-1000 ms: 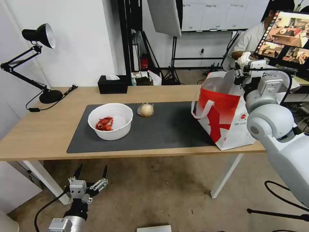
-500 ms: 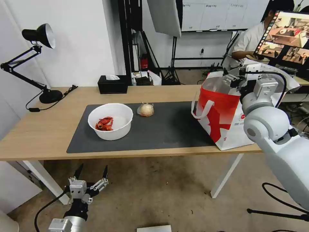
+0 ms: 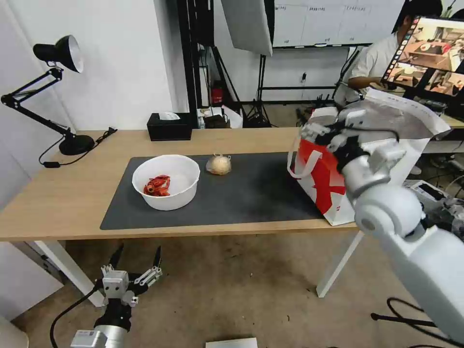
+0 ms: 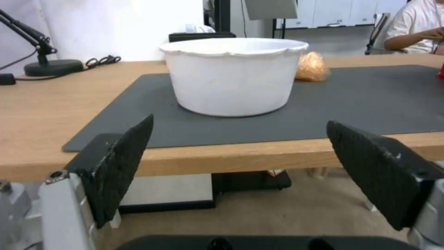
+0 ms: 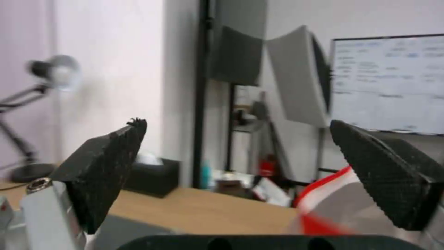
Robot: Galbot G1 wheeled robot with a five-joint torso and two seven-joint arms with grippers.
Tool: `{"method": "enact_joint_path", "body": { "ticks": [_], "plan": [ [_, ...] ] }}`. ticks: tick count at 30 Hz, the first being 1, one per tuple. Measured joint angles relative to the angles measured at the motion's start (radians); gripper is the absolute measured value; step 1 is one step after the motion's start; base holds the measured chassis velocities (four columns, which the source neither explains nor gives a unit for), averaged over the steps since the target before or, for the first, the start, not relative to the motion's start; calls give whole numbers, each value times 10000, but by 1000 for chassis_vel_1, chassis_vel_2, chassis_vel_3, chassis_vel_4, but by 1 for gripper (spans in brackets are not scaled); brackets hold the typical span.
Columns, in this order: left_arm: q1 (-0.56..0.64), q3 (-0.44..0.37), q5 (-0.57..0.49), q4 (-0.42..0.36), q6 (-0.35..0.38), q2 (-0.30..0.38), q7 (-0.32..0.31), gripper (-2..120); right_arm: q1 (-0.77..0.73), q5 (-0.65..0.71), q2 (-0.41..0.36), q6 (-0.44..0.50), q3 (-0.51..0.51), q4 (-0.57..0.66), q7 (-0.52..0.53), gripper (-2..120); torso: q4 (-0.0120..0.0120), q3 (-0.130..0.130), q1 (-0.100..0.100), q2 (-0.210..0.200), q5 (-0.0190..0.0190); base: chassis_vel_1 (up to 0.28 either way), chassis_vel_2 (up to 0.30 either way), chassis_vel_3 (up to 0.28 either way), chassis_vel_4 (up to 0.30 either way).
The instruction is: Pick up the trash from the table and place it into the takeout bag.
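Right gripper: the right gripper (image 3: pixel 316 131) is up by the near top edge of the takeout bag (image 3: pixel 333 193); its 2 fingers are spread wide with nothing between them
Left gripper: the left gripper (image 3: pixel 136 260) is held in front of the surface (image 3: pixel 58 193), a little above its height; fingers wide apart and holding nothing
Which way the trash lies: the bowl (image 3: pixel 166 181) and the wrapped ball (image 3: pixel 219 165) sit on the dark mat (image 3: pixel 256 193), off to the left of the right gripper and lower; I think the right gripper is nearer the ball, and the left gripper faces the bowl straight on
Bowl look: white, round, deep, wavy rim; red scraps (image 3: pixel 157 185) inside; no long side
Ball look: beige, in shiny clear wrap, just past the bowl
Bag: stands open at the right end of the surface
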Motion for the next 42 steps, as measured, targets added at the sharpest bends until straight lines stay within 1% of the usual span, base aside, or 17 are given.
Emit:
{"method": "enact_joint_path", "body": {
  "ticks": [1,4,5,7,9,10,13,14,15,17,18,21,22,25,29,33,42],
  "plan": [
    [0,0,0,0,0,0,0,100,0,0,0,0,0,0,0,100,0,0,0,0,0,0,0,0,0],
    [-52,55,6,102,-110,-50,0,100,-950,-133,-41,539,147,309,-370,100,-1,0,0,0,4,0,0,0,0],
    [-81,102,17,162,-159,-80,1,100,-1278,-201,-70,738,200,393,-433,100,1,0,0,0,-4,0,0,0,0],
    [-89,113,20,178,-174,-87,1,100,-1452,-241,-68,832,232,427,-463,100,0,0,0,0,-5,0,0,0,0],
    [-111,154,36,221,-218,-105,1,100,-2186,-469,0,1163,361,538,-577,100,-2,0,0,0,3,0,0,0,0],
    [-111,154,36,221,-218,-105,1,100,-2186,-469,0,1163,361,538,-577,100,-2,0,0,0,3,0,0,0,0],
    [-116,164,40,248,-266,-123,1,100,-3353,-952,195,1678,652,630,-654,100,0,0,0,0,1,0,0,0,0],
    [-116,164,40,248,-266,-123,1,100,-3353,-952,195,1678,652,630,-654,100,0,0,0,0,1,0,0,0,0],
    [-114,160,41,264,-296,-128,1,100,-3764,-1154,301,1915,788,630,-697,100,0,-1,-1,0,-1,0,0,0,0],
    [-89,135,41,294,-362,-148,1,100,-5005,-1786,719,2695,1106,578,-919,100,0,-1,0,0,0,0,0,0,0],
    [-89,135,41,294,-362,-148,1,100,-5005,-1786,719,2695,1106,578,-919,100,0,-1,0,0,0,0,0,0,0],
    [-73,148,46,387,-472,-167,-1,100,-6699,-2767,1351,3627,1265,286,-1152,100,-2,0,-1,1,0,0,0,0,0],
    [-73,148,46,387,-472,-167,-1,100,-6699,-2767,1351,3627,1265,286,-1152,100,-2,0,-1,1,0,0,0,0,0],
    [11,200,120,467,-545,-211,-1,100,-7495,-3439,1694,4341,1190,-84,-1185,100,-1,0,-1,1,0,0,0,0,0],
    [101,182,199,548,-691,-242,-1,100,-7844,-3855,1923,4780,1011,-454,-1184,100,0,0,-1,0,0,0,0,0,0],
    [140,129,193,548,-755,-256,-1,100,-7979,-4208,2123,5016,830,-705,-1179,100,0,0,-1,-1,0,0,0,0,0],
    [167,119,183,536,-778,-329,38,100,-7936,-4385,2203,5050,692,-826,-1161,100,1,1,0,-1,0,0,0,0,0]
  ]
}}
